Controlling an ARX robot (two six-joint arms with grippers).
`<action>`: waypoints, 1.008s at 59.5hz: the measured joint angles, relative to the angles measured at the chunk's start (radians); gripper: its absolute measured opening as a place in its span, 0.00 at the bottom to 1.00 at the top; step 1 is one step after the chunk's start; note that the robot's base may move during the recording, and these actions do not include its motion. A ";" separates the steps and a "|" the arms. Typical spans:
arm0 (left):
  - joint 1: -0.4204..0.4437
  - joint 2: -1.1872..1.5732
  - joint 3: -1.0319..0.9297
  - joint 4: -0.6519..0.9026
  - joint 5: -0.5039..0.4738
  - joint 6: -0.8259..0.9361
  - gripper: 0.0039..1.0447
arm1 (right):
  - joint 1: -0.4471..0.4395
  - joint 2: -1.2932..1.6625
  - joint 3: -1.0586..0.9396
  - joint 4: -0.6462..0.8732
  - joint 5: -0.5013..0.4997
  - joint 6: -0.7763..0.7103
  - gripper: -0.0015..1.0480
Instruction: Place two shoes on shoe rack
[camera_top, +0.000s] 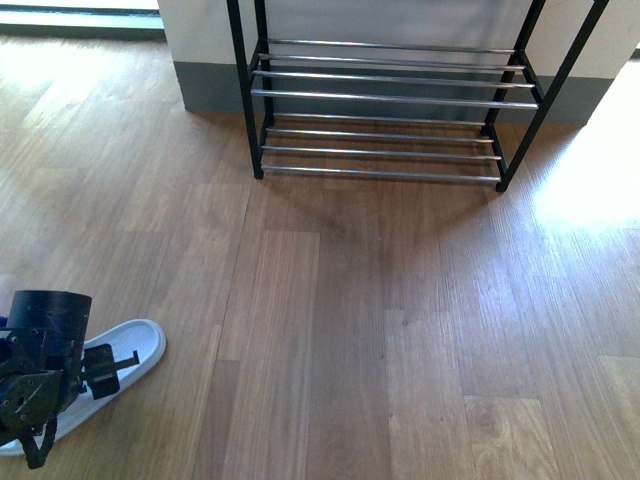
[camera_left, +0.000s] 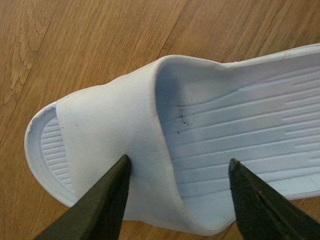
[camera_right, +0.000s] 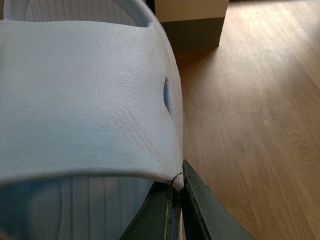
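The shoes here are pale, whitish-blue slippers with a broad strap and a ribbed footbed, not lace-ups. The first slipper lies flat on the wood floor at its near left edge, heel pointing roughly toward the far right. The left gripper hangs right over it with its jaws wide. One finger touches the outer side of the strap, and the other stands over the footbed on the strap's inner side. Nothing is pinched between them.

The second slipper shows only in the right wrist view, where its strap fills most of the picture. The right gripper has its jaws closed narrow on the slipper's side, where the strap meets the sole. Whether this slipper rests on the floor or is raised cannot be told.

The shoe rack stands at the far edge of the floor against the white wall, well apart from the first slipper. Both of its visible rod shelves are bare.
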 joint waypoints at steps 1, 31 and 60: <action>0.002 -0.003 -0.002 -0.003 0.001 -0.002 0.49 | 0.000 0.000 0.000 0.000 0.000 0.000 0.01; -0.011 -0.008 0.000 -0.090 0.017 -0.027 0.91 | 0.000 0.000 0.000 0.000 0.000 0.000 0.01; -0.016 -0.015 -0.012 -0.091 -0.098 -0.093 0.52 | 0.000 0.000 0.000 0.000 0.000 0.000 0.01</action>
